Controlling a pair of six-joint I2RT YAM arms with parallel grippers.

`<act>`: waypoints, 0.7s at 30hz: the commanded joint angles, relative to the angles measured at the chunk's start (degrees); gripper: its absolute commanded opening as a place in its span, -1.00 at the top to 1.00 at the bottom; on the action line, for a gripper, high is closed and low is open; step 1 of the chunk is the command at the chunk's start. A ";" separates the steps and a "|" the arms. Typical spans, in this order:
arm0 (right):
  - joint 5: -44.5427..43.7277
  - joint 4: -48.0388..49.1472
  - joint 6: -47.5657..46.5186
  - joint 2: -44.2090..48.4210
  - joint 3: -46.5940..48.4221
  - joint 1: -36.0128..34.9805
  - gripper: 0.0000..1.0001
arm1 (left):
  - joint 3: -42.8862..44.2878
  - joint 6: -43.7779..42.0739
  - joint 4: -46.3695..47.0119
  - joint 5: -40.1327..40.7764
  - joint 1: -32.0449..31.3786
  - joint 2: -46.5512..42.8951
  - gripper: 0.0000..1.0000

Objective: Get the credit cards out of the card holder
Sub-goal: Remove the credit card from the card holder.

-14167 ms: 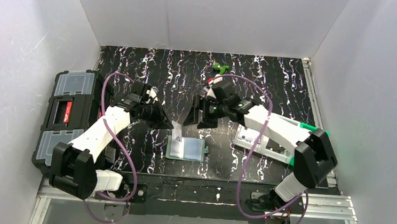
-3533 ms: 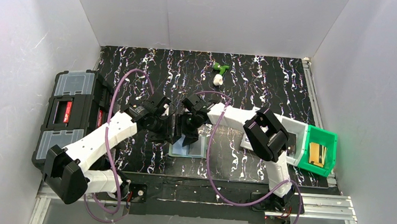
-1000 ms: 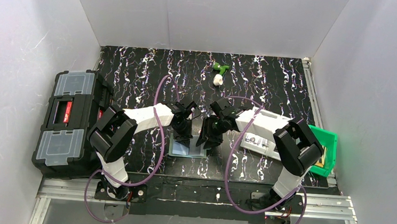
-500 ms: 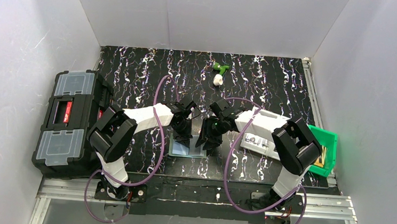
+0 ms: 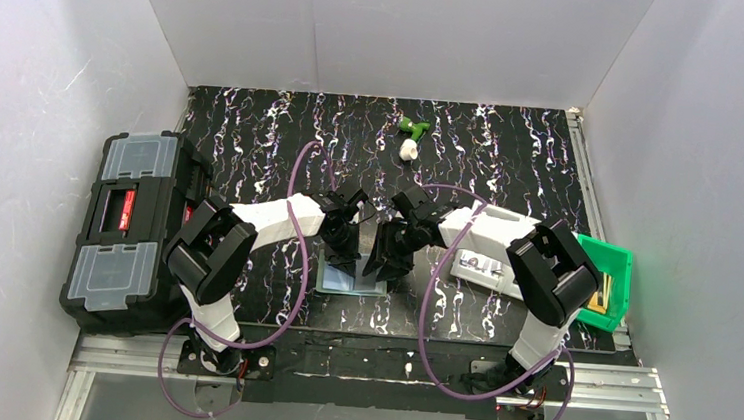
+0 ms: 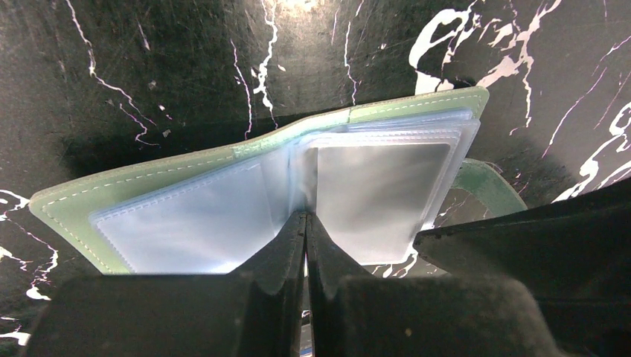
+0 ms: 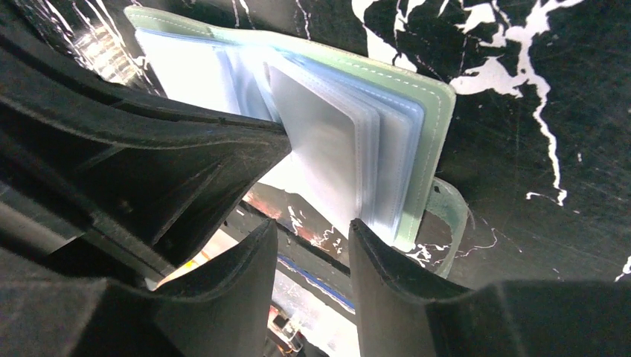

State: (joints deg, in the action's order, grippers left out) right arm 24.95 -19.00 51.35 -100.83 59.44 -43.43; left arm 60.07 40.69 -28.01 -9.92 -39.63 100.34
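Note:
The grey-green card holder [image 5: 350, 281] lies open on the black marbled table, its clear sleeves fanned out [image 6: 223, 216]. A pale grey card [image 6: 379, 186] shows inside the top right-hand sleeve, also in the right wrist view [image 7: 320, 149]. My left gripper [image 6: 305, 217] is shut, its tips pressed on the middle fold between the sleeves [image 5: 342, 255]. My right gripper [image 7: 312, 227] is open and empty. It sits at the holder's right edge [image 5: 381, 266], its right finger [image 7: 372, 245] just under the sleeve stack, beside the snap tab [image 7: 450, 216].
A big black toolbox [image 5: 126, 226] stands at the left edge. A white tray [image 5: 490, 254] and a green bin [image 5: 611, 281] sit on the right under the right arm. A small green and white object [image 5: 411, 138] lies at the back.
Both grippers came down from above onto the open holder. In the last second the right gripper edged slightly left toward the sleeves; the left gripper stayed put.

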 commanded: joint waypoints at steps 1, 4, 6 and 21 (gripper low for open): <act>1.18 1.06 0.58 -1.42 0.31 -0.40 0.05 | -3.76 -0.48 -0.10 2.35 -1.33 5.55 1.00; 0.74 0.90 0.35 -1.86 0.13 -0.40 0.05 | -3.81 -0.51 -0.07 2.12 -1.29 5.63 1.00; 0.64 0.93 0.32 -2.13 -0.08 -0.42 0.05 | -3.86 -0.47 0.01 2.10 -1.20 5.66 1.00; -1.27 -0.42 0.06 -0.24 -1.53 -0.34 0.06 | -3.49 -0.57 -0.19 1.79 -1.31 5.97 1.00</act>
State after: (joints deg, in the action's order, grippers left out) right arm 25.23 -18.92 51.57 -102.17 59.09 -43.57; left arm 60.12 40.60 -27.97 -10.35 -39.48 100.51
